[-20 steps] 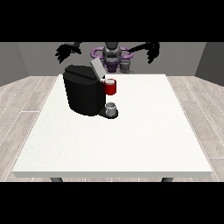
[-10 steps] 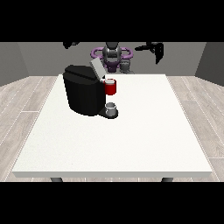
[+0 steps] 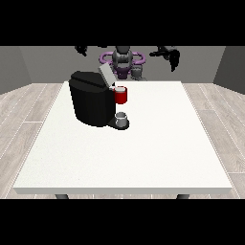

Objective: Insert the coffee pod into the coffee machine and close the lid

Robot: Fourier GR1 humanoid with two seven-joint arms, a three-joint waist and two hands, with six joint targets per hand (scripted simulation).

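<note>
Views: one only, the front view.
Position: beyond the table's (image 3: 143,158) near edge, raised above it.
Facing: across the table, towards the robot (image 3: 123,61) behind the far edge.
Nearness: far enough that all four table edges show.

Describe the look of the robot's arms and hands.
Both hands are black: the hand at the view's left and the hand at the view's right. The body shows purple curved segments beside a grey torso. No cables or markings can be made out.
</note>
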